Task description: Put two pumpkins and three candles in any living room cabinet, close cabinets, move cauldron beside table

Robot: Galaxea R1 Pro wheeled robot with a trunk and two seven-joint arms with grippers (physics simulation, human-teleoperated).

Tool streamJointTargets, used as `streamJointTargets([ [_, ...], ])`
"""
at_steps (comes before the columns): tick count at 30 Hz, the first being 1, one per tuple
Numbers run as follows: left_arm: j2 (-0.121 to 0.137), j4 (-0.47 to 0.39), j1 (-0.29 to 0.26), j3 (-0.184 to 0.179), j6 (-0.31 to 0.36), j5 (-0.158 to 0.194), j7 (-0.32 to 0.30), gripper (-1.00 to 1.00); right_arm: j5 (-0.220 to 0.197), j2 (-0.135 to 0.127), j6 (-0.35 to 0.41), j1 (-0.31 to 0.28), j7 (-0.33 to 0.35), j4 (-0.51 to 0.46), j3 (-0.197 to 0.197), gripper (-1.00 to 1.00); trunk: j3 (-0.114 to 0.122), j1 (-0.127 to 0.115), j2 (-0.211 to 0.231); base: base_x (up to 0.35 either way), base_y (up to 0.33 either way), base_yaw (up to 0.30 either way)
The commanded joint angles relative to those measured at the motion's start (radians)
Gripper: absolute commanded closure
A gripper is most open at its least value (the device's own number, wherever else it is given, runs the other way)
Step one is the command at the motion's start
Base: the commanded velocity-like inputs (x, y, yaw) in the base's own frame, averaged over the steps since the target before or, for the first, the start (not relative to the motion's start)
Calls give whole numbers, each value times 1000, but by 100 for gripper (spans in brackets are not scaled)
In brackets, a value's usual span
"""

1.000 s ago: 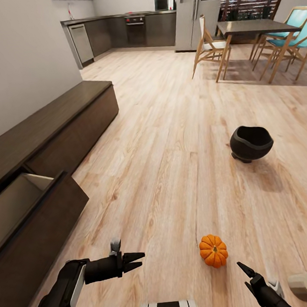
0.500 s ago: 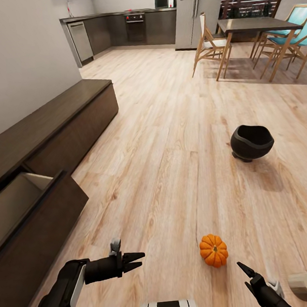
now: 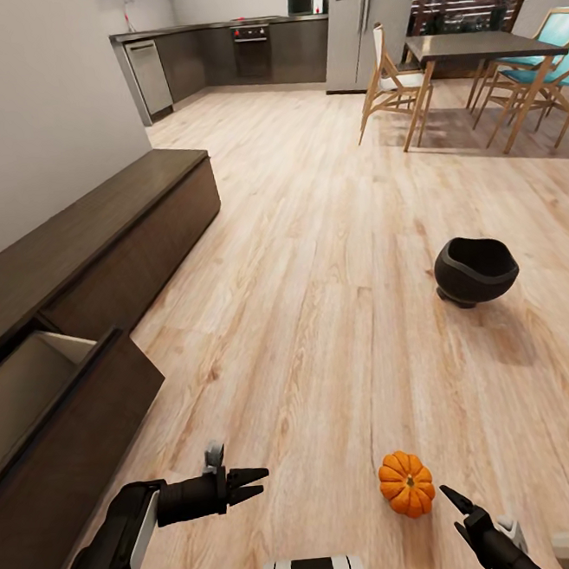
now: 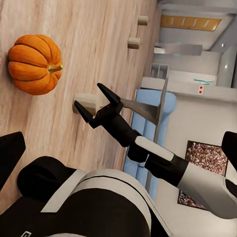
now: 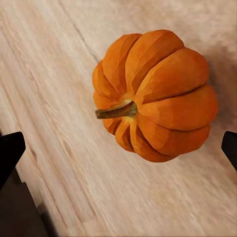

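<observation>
Orange pumpkin (image 3: 406,483) on floor — right gripper (image 3: 458,501) open, arm cut off.

Bare floor (image 3: 322,316) lay open all around the pumpkin (image 3: 406,483). The cauldron (image 3: 475,270) stood well beyond it, and the cabinet's open drawer (image 3: 61,402) jutted out far to its left.

one pumpkin (image 3: 406,482), one cauldron (image 3: 475,270), one cabinet (image 3: 84,278)

A ribbed orange pumpkin (image 3: 406,483) with a short stem sits upright on the wood floor at lower right. The glossy black cauldron (image 3: 475,270) stands upright at mid right. The dark brown cabinet (image 3: 98,250) runs along the left edge, its near drawer (image 3: 34,391) pulled open.
</observation>
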Motion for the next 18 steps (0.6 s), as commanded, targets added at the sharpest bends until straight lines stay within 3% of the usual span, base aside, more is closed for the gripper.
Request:
streamJointTargets([
  [1, 0, 0, 0, 0, 10, 2, -2, -100, -8, 0, 10, 0, 2, 0, -4, -100, -1, 0, 0, 31, 10, 0],
  [18, 0, 0, 0, 0, 10, 4, -2, -100, -10, 0, 10, 0, 1, 6, 1, -100, -1, 0, 0, 54, 1, 0],
])
